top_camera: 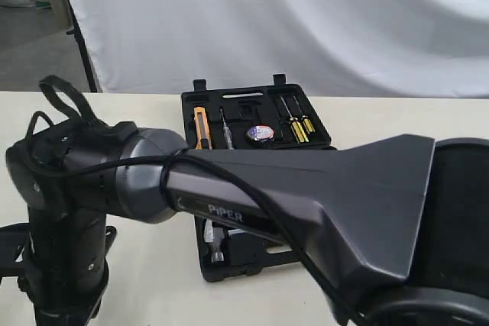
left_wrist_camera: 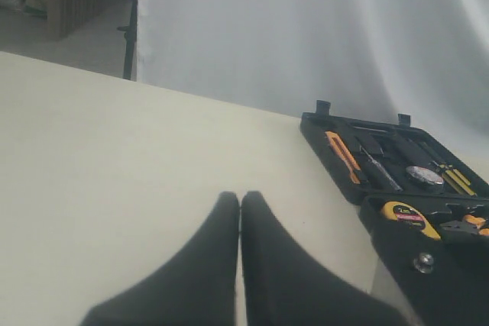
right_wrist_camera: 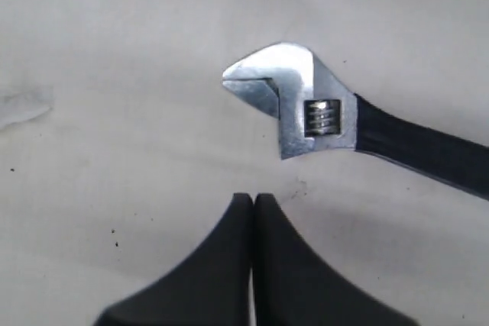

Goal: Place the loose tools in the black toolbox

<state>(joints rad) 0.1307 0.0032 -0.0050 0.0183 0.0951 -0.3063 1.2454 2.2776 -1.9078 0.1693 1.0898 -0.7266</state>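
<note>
Both pressed together, empty, right claw [right_wrist_camera: 253, 198] near wrench [right_wrist_camera: 321, 112], left claw [left_wrist_camera: 241, 196] above table [left_wrist_camera: 114, 150]

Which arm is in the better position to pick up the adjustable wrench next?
Right. The adjustable wrench lies just ahead of the right fingers, which are closed and must open first. The left fingers face the table beside the black toolbox; no wrench shows there.
</note>
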